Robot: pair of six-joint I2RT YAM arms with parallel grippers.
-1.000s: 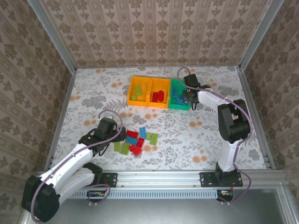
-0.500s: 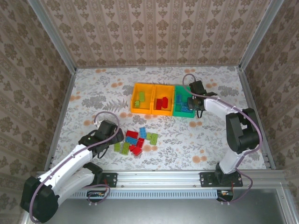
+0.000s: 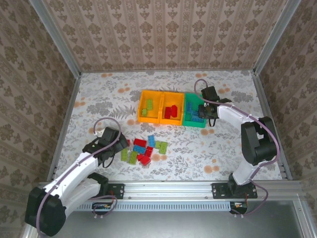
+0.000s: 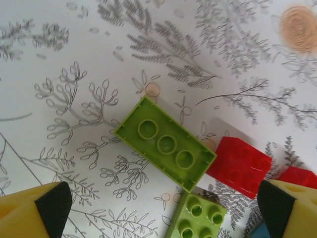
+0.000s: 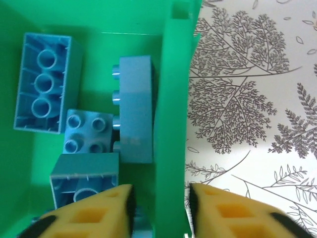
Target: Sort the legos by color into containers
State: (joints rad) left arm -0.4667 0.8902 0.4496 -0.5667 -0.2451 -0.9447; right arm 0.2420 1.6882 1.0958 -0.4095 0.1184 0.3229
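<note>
Two claws: the left claw (image 4: 163, 202) hangs over loose bricks, and the right claw (image 5: 161, 201) is at the bins, well apart from it.
Left claw state: spread wide and holding nothing, its yellow fingers (image 4: 25, 215) with black pads at the two lower corners of the wrist view.
Between the left fingers: a lime green rectangular plastic brick (image 4: 166, 144) lies flat, hollow side up. It sits diagonally on the white floral-print table cover (image 4: 89, 44) and touches neither finger.
Nearer the left claw's palm: a second lime green brick (image 4: 195, 218), studs up, just beside the first.
Toward the finger at the right of that view: a red plastic brick (image 4: 238, 166) just beside the first lime brick's corner. A second red brick (image 4: 297, 176) lies beyond it, near that finger.
Loose pile: a cluster of red, blue and lime bricks (image 3: 143, 148) lies under and just ahead of the left claw, well away from the right claw.
Right claw state: narrowly parted, gripping no brick. One finger (image 5: 94, 215) is inside the teal-green plastic bin (image 5: 171, 99), the other is outside, and the bin's side wall stands between them.
Ahead of the inner finger: light blue plastic bricks (image 5: 44, 91) lie on the bin floor, and one blue brick on its side (image 5: 136, 109) rests against that wall.
Row of bins: three joined, with the teal-green one at the right claw. Next is the middle orange plastic bin (image 3: 171, 93) holding red bricks (image 3: 172, 110). Farthest from that claw is the end orange plastic bin (image 3: 140, 106) holding lime bricks (image 3: 146, 108).
</note>
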